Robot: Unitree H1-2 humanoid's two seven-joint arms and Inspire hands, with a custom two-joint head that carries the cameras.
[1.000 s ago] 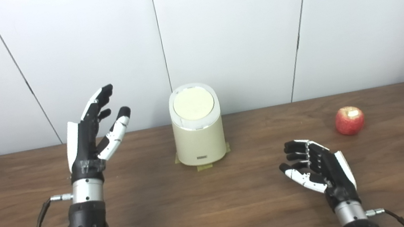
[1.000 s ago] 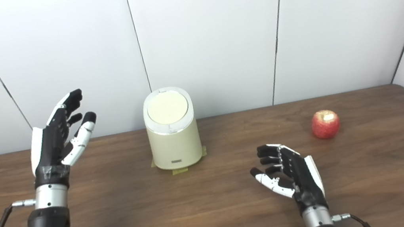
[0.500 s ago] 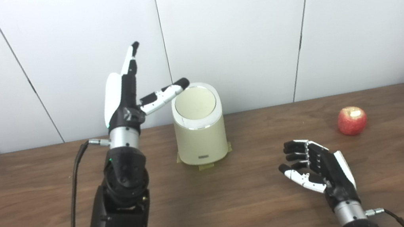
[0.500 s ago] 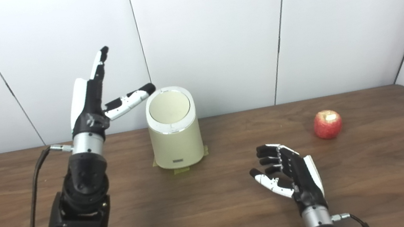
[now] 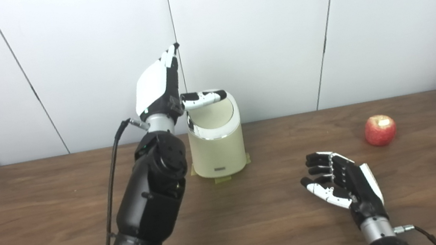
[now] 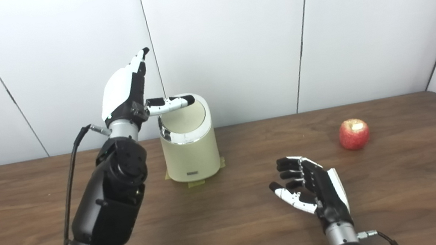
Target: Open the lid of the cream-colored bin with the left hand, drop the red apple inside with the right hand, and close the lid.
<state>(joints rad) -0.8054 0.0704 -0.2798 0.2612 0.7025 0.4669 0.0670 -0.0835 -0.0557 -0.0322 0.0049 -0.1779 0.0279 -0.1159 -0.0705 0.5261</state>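
Left eye view: the left hand [image 5: 159, 89] is seen edge-on beside the cream-colored bin [image 5: 216, 140]; the right eye view shows more of its white back; fingers are extended upward, empty, with the thumb [image 6: 167, 103] laid across the lid [image 5: 211, 112] rim; the upright bin's lid faces the camera; the right hand [image 5: 346, 183] is held partly closed, palm facing left, near the red apple [image 5: 380, 130] on the table [image 5: 258, 220].

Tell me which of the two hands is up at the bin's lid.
The left hand: its thumb reaches over the lid of the bin. The right hand hovers partly closed, low over the table, apart from the apple.
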